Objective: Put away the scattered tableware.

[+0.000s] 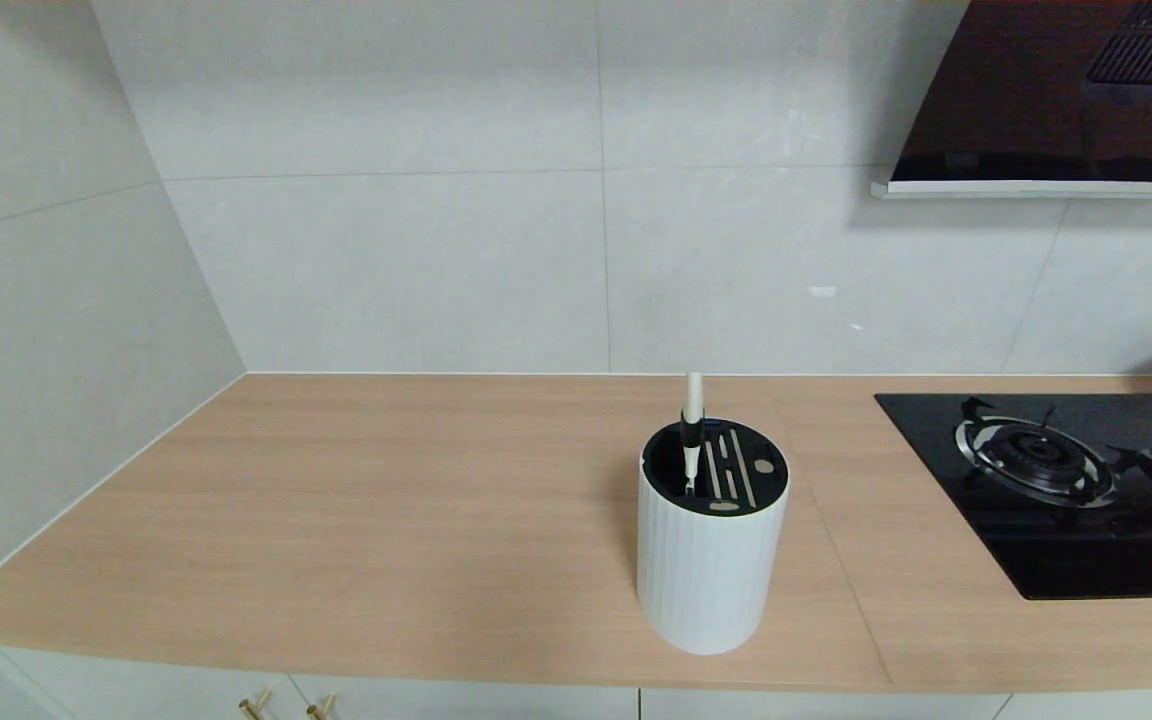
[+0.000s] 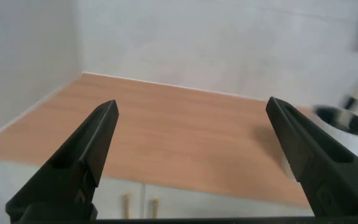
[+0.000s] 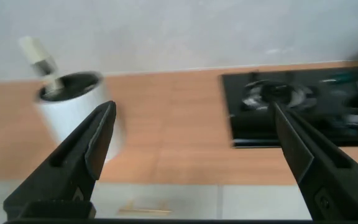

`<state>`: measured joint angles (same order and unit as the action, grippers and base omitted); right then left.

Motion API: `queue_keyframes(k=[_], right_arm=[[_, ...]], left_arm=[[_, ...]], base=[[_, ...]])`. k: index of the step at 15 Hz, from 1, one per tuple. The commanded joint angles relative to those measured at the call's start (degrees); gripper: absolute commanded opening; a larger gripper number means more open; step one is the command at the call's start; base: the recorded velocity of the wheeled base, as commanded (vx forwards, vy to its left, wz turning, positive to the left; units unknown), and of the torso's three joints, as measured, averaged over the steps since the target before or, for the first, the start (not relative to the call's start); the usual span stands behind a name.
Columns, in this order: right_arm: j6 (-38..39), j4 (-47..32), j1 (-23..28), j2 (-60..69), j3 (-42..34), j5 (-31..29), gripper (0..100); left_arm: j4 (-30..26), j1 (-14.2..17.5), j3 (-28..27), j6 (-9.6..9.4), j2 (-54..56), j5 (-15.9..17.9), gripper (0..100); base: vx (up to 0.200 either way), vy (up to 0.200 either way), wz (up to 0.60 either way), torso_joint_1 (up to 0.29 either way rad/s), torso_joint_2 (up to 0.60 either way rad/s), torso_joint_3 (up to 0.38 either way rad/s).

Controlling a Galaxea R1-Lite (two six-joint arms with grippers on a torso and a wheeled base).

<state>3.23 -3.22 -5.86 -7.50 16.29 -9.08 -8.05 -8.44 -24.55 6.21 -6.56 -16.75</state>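
- One long light-wood countertop (image 1: pixel 386 520): a broad stretch of wood runs from the left wall to the holder.
- One black glass gas hob (image 1: pixel 1066 555) at its right end.
- One white ribbed cylindrical holder (image 1: pixel 706 580) stands mid-counter near the front edge, with one white-and-black-handled utensil (image 1: pixel 692 420) upright in it.
- Two black grippers, left gripper (image 2: pixel 191 109) and right gripper (image 3: pixel 192 111), both spread wide, holding and touching nothing.

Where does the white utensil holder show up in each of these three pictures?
Head view: the white utensil holder stands on the countertop, right of centre, left of the stove.
Left wrist view: partly behind one finger of the open left gripper.
Right wrist view: just beyond one finger of the open right gripper.
Shared landmark: the pale handle sticking up out of it.
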Motion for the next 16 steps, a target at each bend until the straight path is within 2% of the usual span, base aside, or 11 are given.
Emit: queue_keyframes(k=[1, 2, 3, 4, 6, 8, 9, 11, 12, 13, 16], right_arm=[[-0.2, 0.3, 4.8, 4.6, -2.6, 1.3, 100], [-1.8, -0.2, 5.9, 7.5, -4.9, 5.7, 100], [-2.4, 0.8, 5.9, 7.4, -7.2, 3.4, 100], [-2.5, 2.0, 5.9, 7.4, -8.7, 1.2, 100], [-3.8, 5.2, 5.9, 7.4, -14.8, 1.2, 100], [-5.1, 7.4, 5.9, 7.4, -16.3, 1.2, 100], [-5.3, 7.3, 5.9, 7.4, -16.3, 1.3, 100], [-5.8, 7.3, 5.9, 7.3, -16.3, 1.7, 100], [-5.8, 7.3, 5.9, 7.3, -16.3, 1.7, 100], [-5.8, 7.3, 5.9, 7.3, -16.3, 4.6, 100], [-6.7, 4.1, 5.9, 7.3, -16.3, 10.1, 100]], left_arm=[[1.7, 3.4, 2.6, 0.83, 1.1, 0.0, 100], [2.1, 6.9, 6.6, 0.47, 4.4, 0.6, 100], [2.2, 8.2, 9.8, -2.16, 6.6, 1.6, 100], [3.2, 8.2, 12.5, -3.22, 6.6, 1.2, 100], [7.9, 8.2, 17.8, -3.48, 6.6, 1.5, 100], [12.6, 8.2, 24.6, -5.68, 6.6, 2.9, 100], [11.3, 8.2, 24.6, -4.97, 6.6, 4.0, 100], [10.4, 8.2, 24.6, -5.33, 6.6, 7.9, 100], [10.4, 8.2, 24.6, -5.33, 6.6, 7.9, 100], [7.9, 8.2, 24.6, -5.85, 6.6, 13.1, 100], [8.2, 8.2, 24.6, -5.85, 6.6, 13.3, 100]], base=[[0.0, 0.0, 0.0, 0.0, 0.0, 0.0], [0.0, 0.0, 0.0, 0.0, 0.0, 0.0], [0.0, 0.0, 0.0, 0.0, 0.0, 0.0], [0.0, 0.0, 0.0, 0.0, 0.0, 0.0], [0.0, 0.0, 0.0, 0.0, 0.0, 0.0], [0.0, 0.0, 0.0, 0.0, 0.0, 0.0], [0.0, 0.0, 0.0, 0.0, 0.0, 0.0], [0.0, 0.0, 0.0, 0.0, 0.0, 0.0], [0.0, 0.0, 0.0, 0.0, 0.0, 0.0], [0.0, 0.0, 0.0, 0.0, 0.0, 0.0], [0.0, 0.0, 0.0, 0.0, 0.0, 0.0]])
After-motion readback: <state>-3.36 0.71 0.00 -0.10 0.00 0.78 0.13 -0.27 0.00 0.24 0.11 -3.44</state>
